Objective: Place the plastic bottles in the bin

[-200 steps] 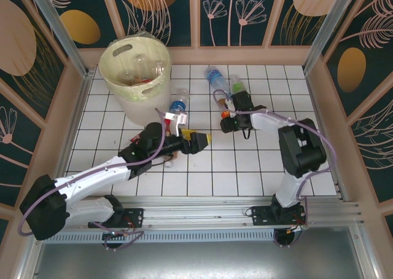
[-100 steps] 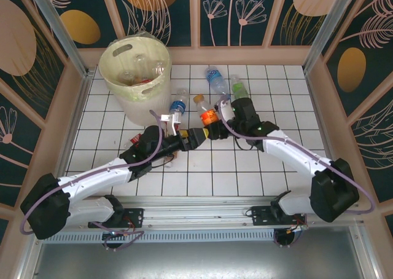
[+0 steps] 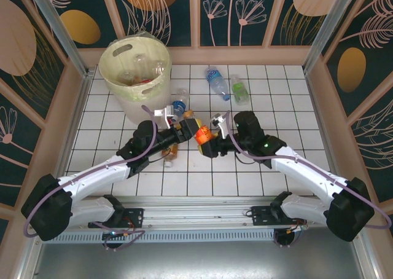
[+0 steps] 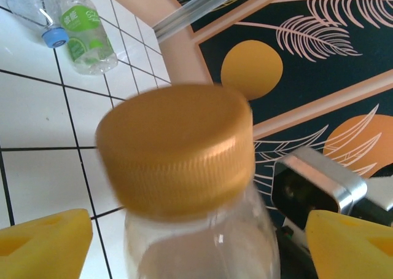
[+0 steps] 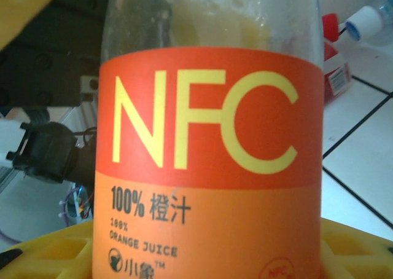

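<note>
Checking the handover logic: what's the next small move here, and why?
Probably close the left gripper on the orange juice bottle. Its cap sits between the open fingers with gaps either side, while the right gripper holds the labelled body. The left arm is nearer the bin.

White gridded tabletop [image 3: 245,174], dark teal leaf-patterned walls [image 3: 245,8] with tan framing, aluminium rails [image 3: 196,214].

The bin [image 3: 136,76] is set at the far left of the table [image 3: 288,168]. Several bottles are laid just right and in front of it, and two bottles [image 3: 217,82] are laid side by side farther back, centrally. The juice bottle [image 3: 202,133] is held mid-table in the right gripper [image 3: 212,146], its cap between the spread fingers of the left gripper [image 3: 186,127].
</note>
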Robot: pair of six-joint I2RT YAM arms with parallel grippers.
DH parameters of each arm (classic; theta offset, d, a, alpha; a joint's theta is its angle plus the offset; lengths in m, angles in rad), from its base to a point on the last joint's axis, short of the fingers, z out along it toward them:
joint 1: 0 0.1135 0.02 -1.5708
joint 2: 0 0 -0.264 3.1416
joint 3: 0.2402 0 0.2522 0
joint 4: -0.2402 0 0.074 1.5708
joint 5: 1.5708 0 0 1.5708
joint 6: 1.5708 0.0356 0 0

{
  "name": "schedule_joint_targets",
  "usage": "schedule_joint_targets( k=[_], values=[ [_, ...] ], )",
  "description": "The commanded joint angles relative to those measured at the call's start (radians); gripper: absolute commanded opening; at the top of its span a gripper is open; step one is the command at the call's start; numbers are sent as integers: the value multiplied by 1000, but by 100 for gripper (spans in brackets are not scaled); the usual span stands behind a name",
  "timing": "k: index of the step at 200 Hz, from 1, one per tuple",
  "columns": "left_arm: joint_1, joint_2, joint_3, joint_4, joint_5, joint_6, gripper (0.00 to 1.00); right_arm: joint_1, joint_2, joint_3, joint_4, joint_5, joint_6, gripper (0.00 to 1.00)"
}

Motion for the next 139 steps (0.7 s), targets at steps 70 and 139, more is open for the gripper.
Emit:
schedule_joint_targets(
  k=[70, 139],
  values=[
    [5, 9, 2, 39, 77, 0, 82, 25, 0, -29, 93, 37, 41, 57],
    [5, 58, 9, 66, 120, -12, 69, 30, 31, -18, 118, 38, 47, 57]
  ],
)
